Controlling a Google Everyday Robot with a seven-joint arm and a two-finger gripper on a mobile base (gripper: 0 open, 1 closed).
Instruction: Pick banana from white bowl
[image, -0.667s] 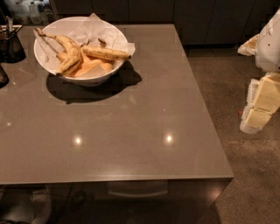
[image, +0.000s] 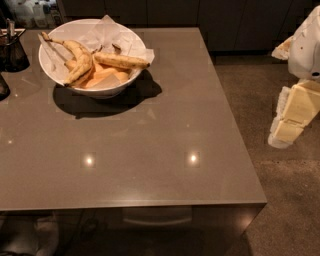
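The white bowl (image: 60, 72), lined with crumpled white paper, stands at the far left of the brown table (image: 150, 150). The banana (image: 120, 61), nearly straight, yellow with brown speckles, lies across the bowl's right side with its tip over the rim. A strongly curved banana (image: 75, 57) and paler orange pieces (image: 100, 77) lie beside it in the bowl. My gripper (image: 292, 117), cream-coloured, hangs at the right edge of the view over the floor, off the table and far to the right of the bowl, holding nothing that I can see.
A small dark container (image: 12, 50) stands left of the bowl, with another dark object (image: 2, 86) at the left edge. Dark cabinets (image: 200, 15) run along the back. Speckled floor (image: 280, 200) lies right of the table's edge.
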